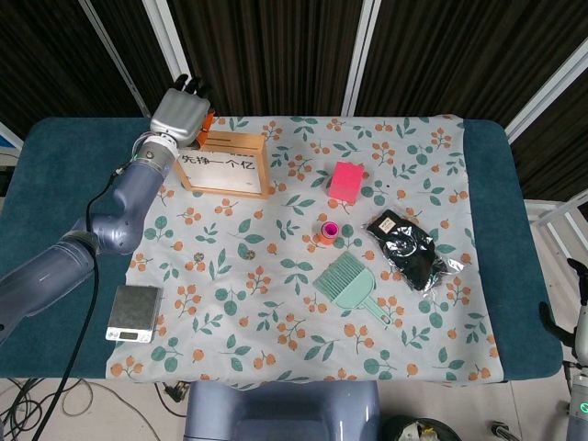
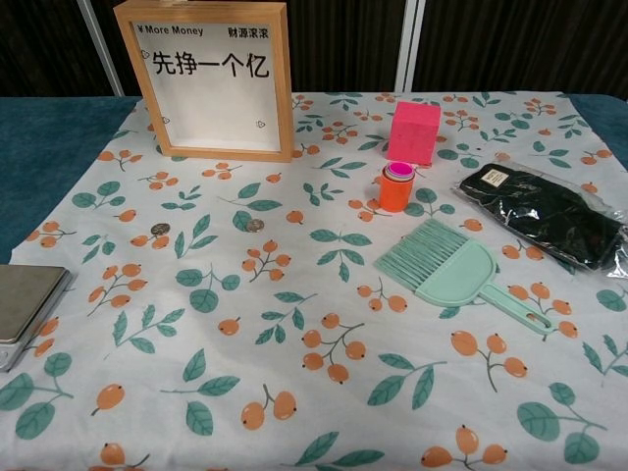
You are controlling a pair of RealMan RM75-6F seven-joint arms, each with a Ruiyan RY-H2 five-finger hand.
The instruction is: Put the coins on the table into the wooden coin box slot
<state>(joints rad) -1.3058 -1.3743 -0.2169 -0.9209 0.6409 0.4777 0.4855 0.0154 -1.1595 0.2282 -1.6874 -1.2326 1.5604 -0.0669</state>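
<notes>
Only the head view shows the left hand [image 1: 180,112] above the coin box [image 1: 223,163], finger state unclear. Two coins [image 2: 160,229] lie on the cloth.

So the worktop [image 1: 64,156] had a dark teal top, mostly covered by a white cloth [image 1: 303,276] printed with leaves and orange berries. Behind it at 12 o'clock hung dark ribbed panels [image 1: 276,55] split by pale metal posts [image 1: 361,55]. Grey floor with cables [image 1: 55,404] at 7 o'clock.
</notes>
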